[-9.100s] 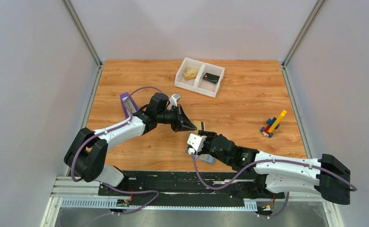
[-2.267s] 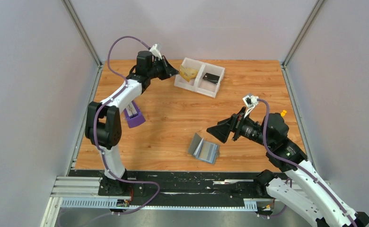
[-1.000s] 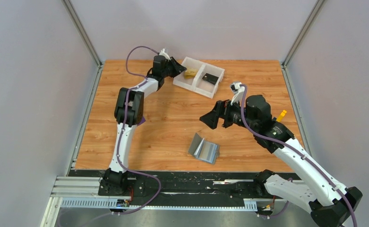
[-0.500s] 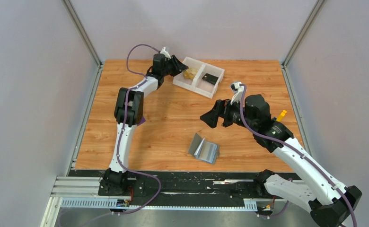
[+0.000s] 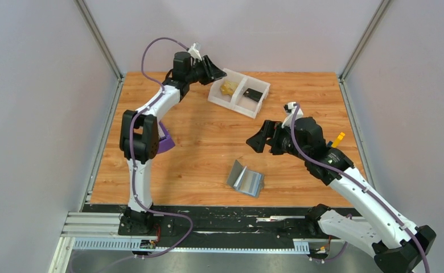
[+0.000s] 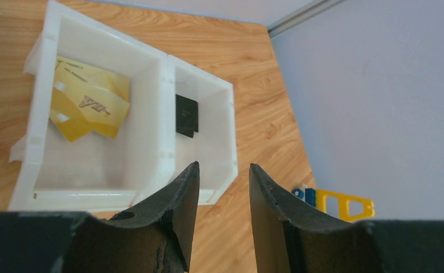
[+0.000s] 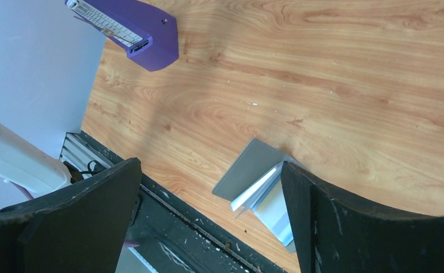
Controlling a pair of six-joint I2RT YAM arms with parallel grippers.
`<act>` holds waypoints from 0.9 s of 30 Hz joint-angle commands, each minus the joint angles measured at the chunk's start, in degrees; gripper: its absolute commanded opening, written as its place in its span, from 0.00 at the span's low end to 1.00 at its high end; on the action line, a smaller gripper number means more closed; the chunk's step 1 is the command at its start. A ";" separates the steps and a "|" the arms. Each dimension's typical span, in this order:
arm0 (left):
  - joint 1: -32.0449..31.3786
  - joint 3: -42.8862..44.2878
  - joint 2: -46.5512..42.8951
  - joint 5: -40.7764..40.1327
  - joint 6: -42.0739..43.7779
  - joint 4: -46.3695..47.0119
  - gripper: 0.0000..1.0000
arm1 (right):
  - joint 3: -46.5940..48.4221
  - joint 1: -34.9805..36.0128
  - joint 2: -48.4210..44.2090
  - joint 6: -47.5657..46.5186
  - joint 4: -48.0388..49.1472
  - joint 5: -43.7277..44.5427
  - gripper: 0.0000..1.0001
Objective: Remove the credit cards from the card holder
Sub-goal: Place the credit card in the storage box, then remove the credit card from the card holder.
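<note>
Where the left arm (image 5: 151, 108) stretches to the far end of the surface (image 5: 208, 148), a purple tool (image 7: 146, 34) with a white ruled strip lies on the wood near the left edge, partly hidden by that arm in the top view. The left claw (image 6: 222, 170) hangs in the air just over the near left side of a white tray (image 6: 157, 85), its jaws a narrow gap apart with nothing between them. The cards (image 6: 89, 105) lie in the tray's left compartment, yellow, overlapping and crooked. A black piece (image 6: 185, 115) lies in the right compartment. The holder (image 5: 245, 179) sits near the front edge about the middle, well apart from the tray. It is half open, its left panel tilted up and its right panel flat on the wood. Beyond it and a little to the right, the right claw (image 5: 258, 138) hovers above the surface, pointing left, jaws spread wide and gripping nothing. Some blocks (image 5: 336, 140), yellow on top, lie near the right edge.
</note>
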 commanded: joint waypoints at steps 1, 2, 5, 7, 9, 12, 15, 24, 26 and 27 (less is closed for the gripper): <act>-0.41 -4.04 -8.14 2.70 3.20 -10.68 0.46 | -2.63 0.11 -3.15 5.80 -0.47 -0.73 0.93; -0.45 -5.72 -9.68 3.06 3.39 -12.92 0.46 | -3.59 0.11 -3.82 7.28 -0.47 -0.78 0.92; -1.30 -11.36 -13.72 4.82 5.18 -17.84 0.47 | -7.39 0.11 -5.79 10.87 -0.71 -0.20 0.89; -2.60 -15.40 -16.93 3.75 8.29 -21.96 0.48 | -9.86 0.11 -7.39 13.38 -0.96 0.76 0.88; -4.19 -18.89 -20.03 2.83 11.04 -25.48 0.48 | -12.21 0.11 -9.18 15.39 -1.15 0.26 0.88; -7.38 -25.78 -25.35 3.43 13.48 -27.81 0.49 | -15.31 0.11 -10.95 17.22 -1.10 -1.46 0.86; -10.72 -30.61 -29.48 3.39 15.47 -30.10 0.52 | -17.71 0.15 -12.27 19.72 -1.23 -2.56 0.82; -20.09 -40.56 -36.17 1.76 16.43 -29.09 0.58 | -20.91 0.21 -11.91 24.10 -0.62 -7.42 0.64; -20.85 -40.84 -35.99 0.21 17.19 -29.60 0.60 | -21.79 0.20 -11.41 24.77 0.93 -9.69 0.58; -21.08 -41.09 -35.49 0.46 17.33 -29.50 0.60 | -22.58 0.20 -11.28 25.39 2.01 -10.69 0.57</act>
